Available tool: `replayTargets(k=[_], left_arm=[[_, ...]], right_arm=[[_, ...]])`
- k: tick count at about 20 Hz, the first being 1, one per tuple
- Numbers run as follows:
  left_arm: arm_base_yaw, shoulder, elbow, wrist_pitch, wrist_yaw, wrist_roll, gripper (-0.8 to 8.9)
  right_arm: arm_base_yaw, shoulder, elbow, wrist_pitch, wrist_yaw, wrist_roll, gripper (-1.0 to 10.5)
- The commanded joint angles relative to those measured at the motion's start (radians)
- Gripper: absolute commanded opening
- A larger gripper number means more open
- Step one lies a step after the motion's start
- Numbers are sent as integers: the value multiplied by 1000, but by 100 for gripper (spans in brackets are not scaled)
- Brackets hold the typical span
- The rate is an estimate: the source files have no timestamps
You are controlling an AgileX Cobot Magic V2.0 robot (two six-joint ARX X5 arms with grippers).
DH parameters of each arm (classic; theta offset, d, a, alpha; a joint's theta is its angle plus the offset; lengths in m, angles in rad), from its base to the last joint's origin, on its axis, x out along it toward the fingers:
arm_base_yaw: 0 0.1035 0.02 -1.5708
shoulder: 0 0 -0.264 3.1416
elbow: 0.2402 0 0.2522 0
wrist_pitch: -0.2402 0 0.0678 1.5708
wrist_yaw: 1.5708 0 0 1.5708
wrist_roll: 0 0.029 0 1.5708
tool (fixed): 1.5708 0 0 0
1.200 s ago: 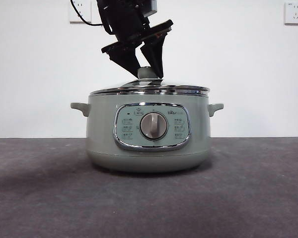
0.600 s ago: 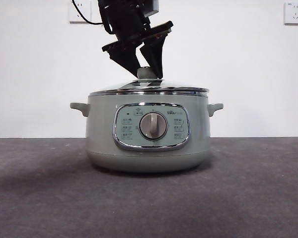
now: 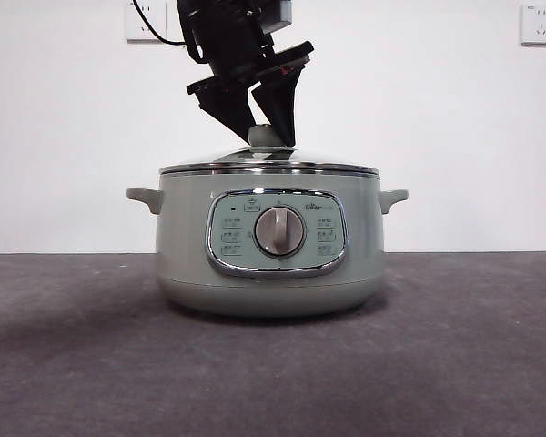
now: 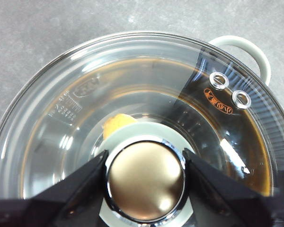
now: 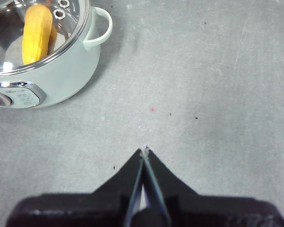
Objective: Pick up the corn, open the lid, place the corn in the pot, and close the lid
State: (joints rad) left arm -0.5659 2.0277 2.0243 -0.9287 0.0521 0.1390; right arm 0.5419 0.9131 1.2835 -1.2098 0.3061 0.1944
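The sage-green pot [image 3: 182, 264] stands mid-table with the glass lid [image 3: 268, 164] lying level on its rim. My left gripper [image 3: 271, 135] comes down from above and is shut on the lid's knob [image 4: 146, 179], one jaw against each side. The corn [image 4: 116, 125] lies inside the pot, seen through the glass; it also shows in the right wrist view [image 5: 36, 33]. My right gripper [image 5: 145, 152] is shut and empty above bare table, well off to the side of the pot [image 5: 61, 75].
The grey table [image 3: 473, 346] stretches around the pot. A white wall with two sockets [image 3: 539, 23] stands behind. A pot side handle [image 4: 251, 47] sticks out past the lid's rim.
The lid was slightly tilted on the pot and now lies level on the rim. My left gripper, still on the knob, has shifted slightly left.
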Motion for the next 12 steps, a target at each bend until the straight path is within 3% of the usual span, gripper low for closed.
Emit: replayTargets(k=[1, 3, 4, 7, 12], left_arm=[[4, 37, -19, -40, -19, 30, 190], [4, 37, -19, -18, -18, 5, 595], [4, 37, -10, -16, -19, 2, 664], [4, 33, 65, -30, -21, -4, 661], [1, 31, 348, -171, -26, -33, 659]], right_arm=[[0, -1, -13, 6, -3, 12, -10], [0, -1, -13, 6, -3, 11, -10], [0, -1, -13, 6, -3, 10, -10], [0, 0, -13, 6, -2, 4, -10], [0, 0, -13, 6, -2, 4, -10]])
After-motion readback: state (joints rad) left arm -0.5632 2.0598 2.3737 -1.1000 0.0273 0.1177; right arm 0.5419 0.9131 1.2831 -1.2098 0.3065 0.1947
